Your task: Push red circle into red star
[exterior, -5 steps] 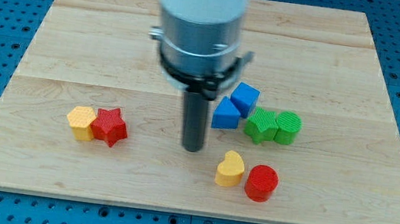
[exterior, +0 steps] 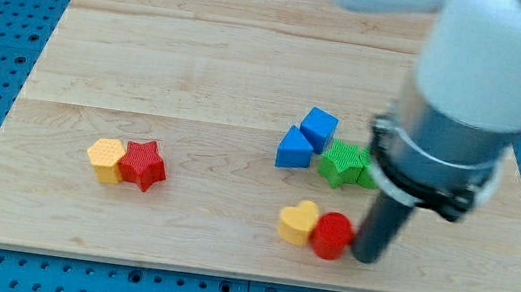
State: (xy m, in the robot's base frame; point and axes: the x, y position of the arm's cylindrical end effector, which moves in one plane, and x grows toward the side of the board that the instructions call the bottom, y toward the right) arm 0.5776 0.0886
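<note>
My tip (exterior: 368, 258) touched the red circle (exterior: 332, 236) on its right | circle pressed against yellow heart (exterior: 298, 222) | red star (exterior: 144, 164) well left, touching yellow hexagon (exterior: 105, 159) | no hand fitted, only the rod.

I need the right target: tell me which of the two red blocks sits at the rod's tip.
The red circle, near the view's bottom, beside the yellow heart. My tip is against its right side. The red star lies far off at the view's left, next to a yellow block.
</note>
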